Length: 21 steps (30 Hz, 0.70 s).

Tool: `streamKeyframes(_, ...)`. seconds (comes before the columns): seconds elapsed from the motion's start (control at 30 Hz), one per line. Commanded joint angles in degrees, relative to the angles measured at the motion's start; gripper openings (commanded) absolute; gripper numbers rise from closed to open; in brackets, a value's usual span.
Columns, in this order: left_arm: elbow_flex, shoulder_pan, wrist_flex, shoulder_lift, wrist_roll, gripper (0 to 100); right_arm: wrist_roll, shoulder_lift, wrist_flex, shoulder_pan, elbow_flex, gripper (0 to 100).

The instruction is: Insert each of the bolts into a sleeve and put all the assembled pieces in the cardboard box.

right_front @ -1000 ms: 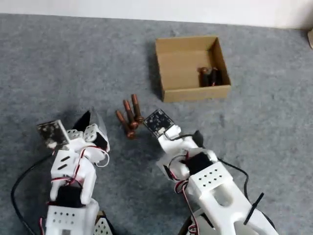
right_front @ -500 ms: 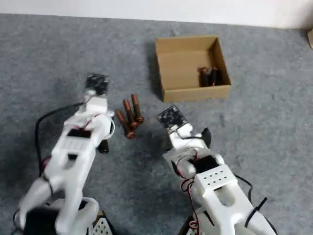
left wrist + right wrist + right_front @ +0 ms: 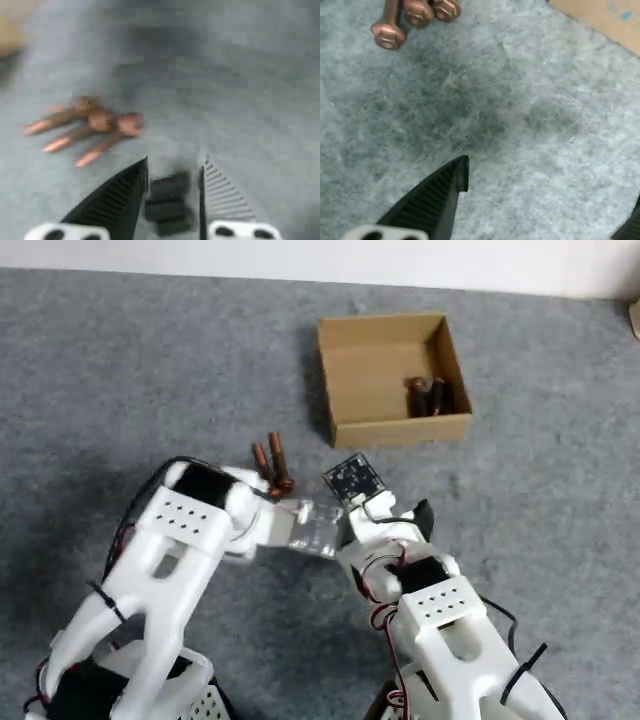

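a: start big. what's on the mat [image 3: 90, 370]?
b: the left arm [image 3: 175, 540] lies across toward the right arm [image 3: 440, 610]. the box [image 3: 400, 430] sits beyond them, with dark finished pieces [image 3: 430, 396] in its near right corner.
a: grippers?
b: the right gripper [image 3: 550, 180] is spread wide over bare mat, holding nothing. the left gripper [image 3: 175, 165] is narrow and looks to be opening over a black sleeve [image 3: 169, 202].
a: and the bolts [image 3: 92, 122]?
b: three in a bunch on the mat, touching, heads together, just beside the left arm and off the box's near left corner.
a: how would they handle?
b: my guess is stiff metal, weighty for their size, with a smooth shank that may roll or slip. take an outer one across the shank just under the head, since the neighbours touch. the sleeve looks ribbed and rigid, so it should hold well by its sides, bore left open.
a: what's unclear?
b: from above, the left arm covers part of the bunch. i can't make out the sleeve's bore, or whether it's one piece. the right gripper's far finger is cut off at the edge.
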Motion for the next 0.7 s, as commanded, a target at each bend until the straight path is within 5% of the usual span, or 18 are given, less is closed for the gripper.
streamKeyframes(0.0,-2.9,-2.2,5.5,-1.5,-28.8,17,-0.4,-0.9,-1.2,0.7,-0.1,45.4)
streamKeyframes(0.3,-4.4,-9.4,-1.3,1.1,-44.2,17,2.3,-0.9,-4.4,0.5,1.7,45.4)
streamKeyframes(0.67,-21.7,-7.6,-8.6,26.9,-39.4,17,2.4,-0.9,-6.0,0.7,2.3,45.4)
